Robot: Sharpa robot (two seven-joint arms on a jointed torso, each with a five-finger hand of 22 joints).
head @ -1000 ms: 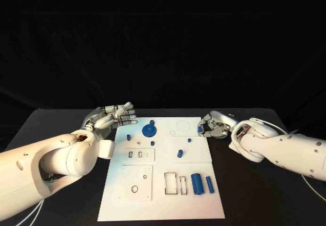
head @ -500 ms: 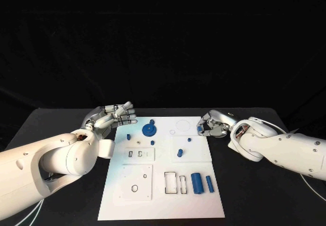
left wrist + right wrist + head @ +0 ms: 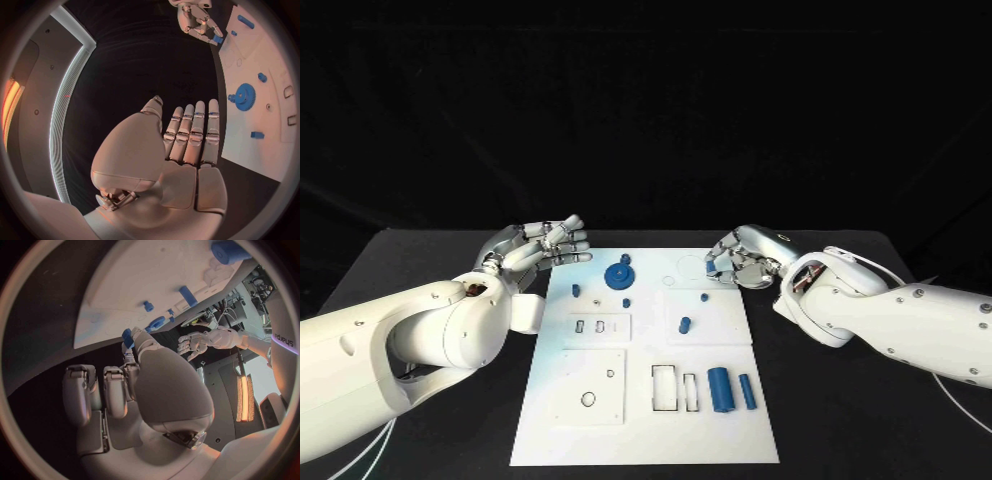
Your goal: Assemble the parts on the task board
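Note:
The white task board (image 3: pixel 639 430) lies in the middle of the black table. On it a blue gear (image 3: pixel 617 275) sits near the far left, with small blue pegs (image 3: pixel 684 325) around it. Two blue cylinders (image 3: pixel 718 390) lie at the near right. My right hand (image 3: pixel 744 262) hovers at the board's far right edge and pinches a small blue part (image 3: pixel 127 337) at its fingertips; the same part (image 3: pixel 217 38) shows in the left wrist view. My left hand (image 3: pixel 538 245) is held up beside the board's far left corner, fingers apart and holding nothing.
Rectangular slots (image 3: pixel 665 388) and round holes (image 3: pixel 589 399) are cut into the board's near half. A faint round outline (image 3: pixel 689 266) marks the board just left of my right hand. Bare black table (image 3: pixel 862 420) flanks the board on both sides.
My right hand has shifted slightly farther back and to the left along the board's far right edge, still holding the small blue part. The left hand has stayed put.

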